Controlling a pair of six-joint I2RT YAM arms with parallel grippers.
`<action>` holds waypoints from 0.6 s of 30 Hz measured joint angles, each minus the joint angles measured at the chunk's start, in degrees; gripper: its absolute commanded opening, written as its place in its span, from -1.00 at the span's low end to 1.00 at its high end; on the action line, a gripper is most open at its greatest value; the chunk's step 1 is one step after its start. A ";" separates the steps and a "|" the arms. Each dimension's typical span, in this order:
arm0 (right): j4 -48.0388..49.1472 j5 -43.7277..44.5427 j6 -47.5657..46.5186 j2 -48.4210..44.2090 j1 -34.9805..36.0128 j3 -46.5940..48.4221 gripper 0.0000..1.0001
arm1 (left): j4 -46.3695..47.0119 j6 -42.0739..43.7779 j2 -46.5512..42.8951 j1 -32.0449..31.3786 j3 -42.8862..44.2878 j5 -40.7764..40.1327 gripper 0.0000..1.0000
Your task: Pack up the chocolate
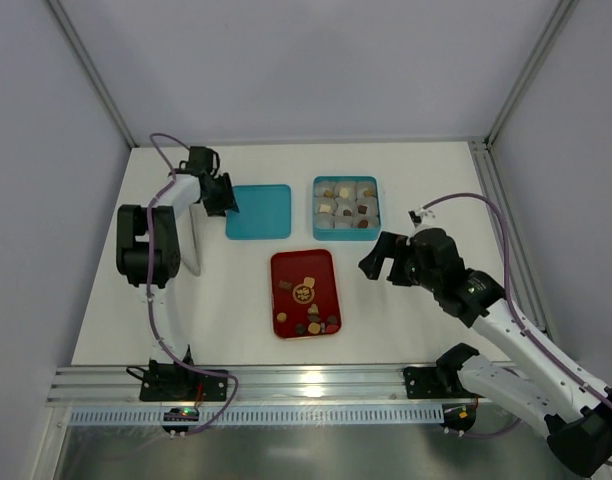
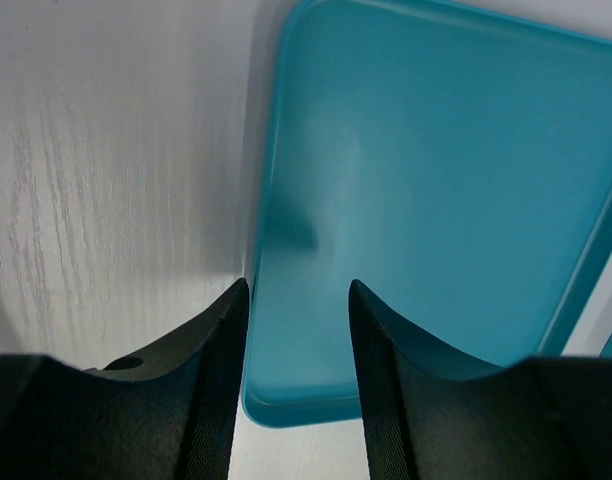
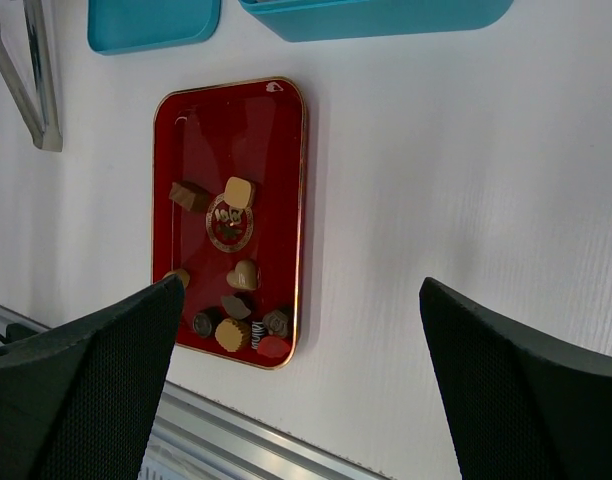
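Observation:
Several small chocolate pieces (image 1: 308,322) lie loose in the red tray (image 1: 321,262) at the table's middle; in the right wrist view they show as tan, brown and reddish bits (image 3: 245,274) on the tray (image 3: 276,150). More pieces sit in paper cups in the teal compartment box (image 1: 346,203). The teal lid (image 1: 258,211) lies left of the box. My left gripper (image 1: 227,196) is open and straddles the lid's left edge (image 2: 286,330) near a corner; it also shows in its own wrist view (image 2: 298,300). My right gripper (image 1: 378,259) is open wide and empty, right of the tray, above bare table (image 3: 301,335).
An aluminium rail (image 1: 306,385) runs along the table's near edge, also in the right wrist view (image 3: 276,440). Enclosure walls and metal posts (image 1: 521,75) bound the back and sides. The box's near wall (image 3: 386,15) and the lid (image 3: 151,22) show at the top of the right wrist view.

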 measured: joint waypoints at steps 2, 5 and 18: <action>0.57 -0.20 -0.09 0.90 0.00 0.00 1.00 | 0.00 -0.02 0.50 -0.37 0.00 -0.79 -0.19; 1.55 -0.50 -0.39 1.84 0.00 -0.02 0.99 | -0.02 0.04 0.83 -0.35 0.00 -2.54 -0.25; 4.42 -1.29 -0.94 4.94 0.00 -0.02 0.99 | -0.07 1.27 1.05 -0.22 0.02 -6.64 -0.33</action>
